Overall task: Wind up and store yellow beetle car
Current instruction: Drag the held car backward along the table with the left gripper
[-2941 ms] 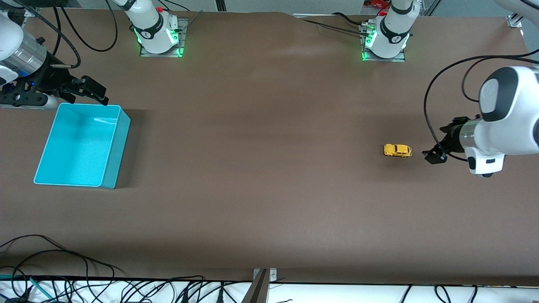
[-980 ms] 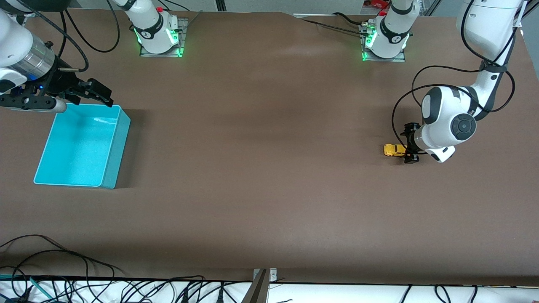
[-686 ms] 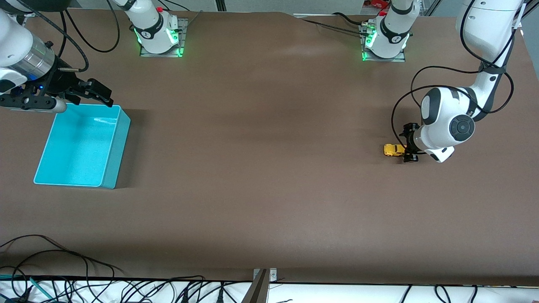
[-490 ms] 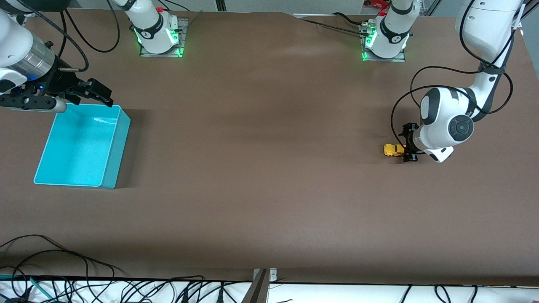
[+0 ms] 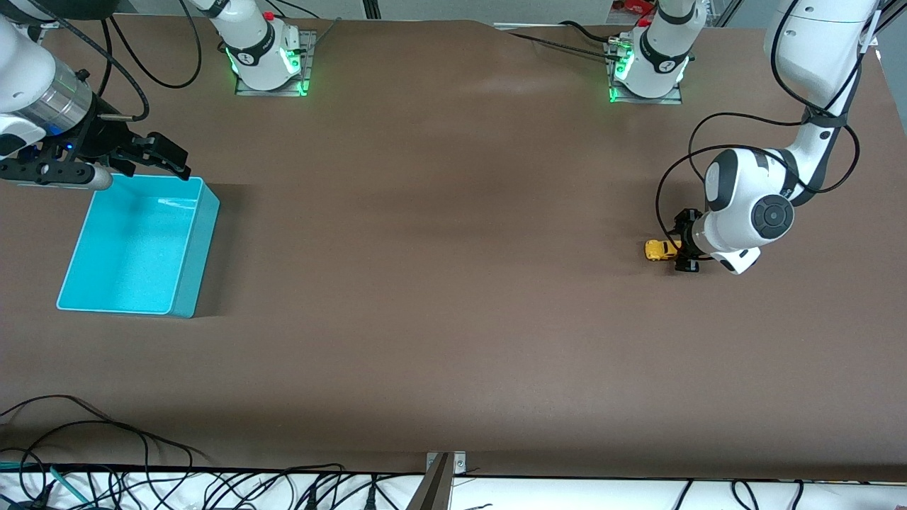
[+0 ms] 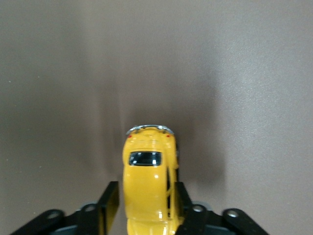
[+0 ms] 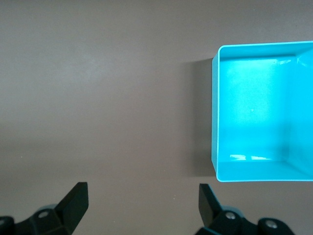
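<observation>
Since a few seconds back the left arm has swung in from the counter's edge and come down onto the car, which sits where it was on the brown counter, toward the left arm's end. Its end effector is now closing on the car's sides, one finger beside each flank. Over by the right arm's end, the right end effector waits above the rim of the blue bin, fingers spread wide apart.

Yellow car, turquoise bin, brown table
</observation>
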